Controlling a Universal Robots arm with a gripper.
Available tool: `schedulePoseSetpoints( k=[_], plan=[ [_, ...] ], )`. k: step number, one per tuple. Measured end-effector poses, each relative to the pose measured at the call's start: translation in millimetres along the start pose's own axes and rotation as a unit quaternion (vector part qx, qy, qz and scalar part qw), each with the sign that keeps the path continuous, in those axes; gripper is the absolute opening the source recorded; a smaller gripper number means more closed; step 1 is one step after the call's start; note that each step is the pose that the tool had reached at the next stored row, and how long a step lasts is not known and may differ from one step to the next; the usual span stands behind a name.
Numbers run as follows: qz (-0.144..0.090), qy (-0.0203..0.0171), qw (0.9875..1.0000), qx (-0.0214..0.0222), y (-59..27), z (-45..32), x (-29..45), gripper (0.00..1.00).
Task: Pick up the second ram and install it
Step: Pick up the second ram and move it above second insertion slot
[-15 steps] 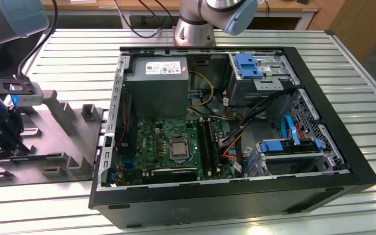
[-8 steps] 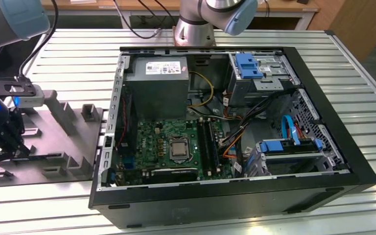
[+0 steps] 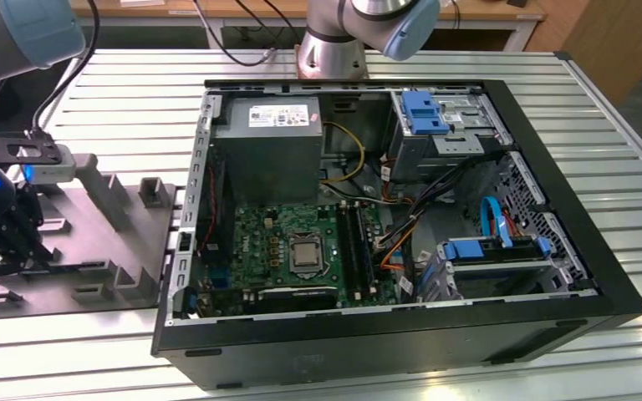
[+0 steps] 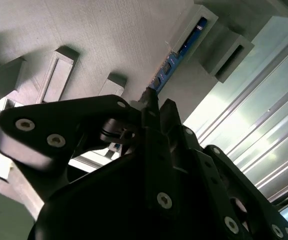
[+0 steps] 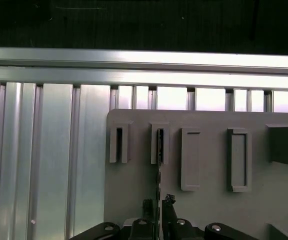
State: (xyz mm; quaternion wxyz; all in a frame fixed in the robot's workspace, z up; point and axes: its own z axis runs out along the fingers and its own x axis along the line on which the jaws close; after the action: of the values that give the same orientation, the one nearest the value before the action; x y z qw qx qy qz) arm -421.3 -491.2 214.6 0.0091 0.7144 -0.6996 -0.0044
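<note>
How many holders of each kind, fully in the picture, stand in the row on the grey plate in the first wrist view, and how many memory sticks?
Narrow slotted holders: 2
Wide frame holders: 2
RAM stick: 1
Total: 5

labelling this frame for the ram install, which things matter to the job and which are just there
Job: second ram, gripper, grey holder tray, motherboard, memory slots.
Just there: power supply, blue drive bracket, cables, slatted table.
</note>
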Motion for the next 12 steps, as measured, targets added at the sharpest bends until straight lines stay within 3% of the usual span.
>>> schedulePoseSetpoints(
  k=[4,12],
  plan=[
    [0.0,0.0,1.0,0.0,0.0,0.0,0.0,0.36],
    [0.0,0.0,1.0,0.0011,1.8,9.7,-0.1,0.36]
  ],
)
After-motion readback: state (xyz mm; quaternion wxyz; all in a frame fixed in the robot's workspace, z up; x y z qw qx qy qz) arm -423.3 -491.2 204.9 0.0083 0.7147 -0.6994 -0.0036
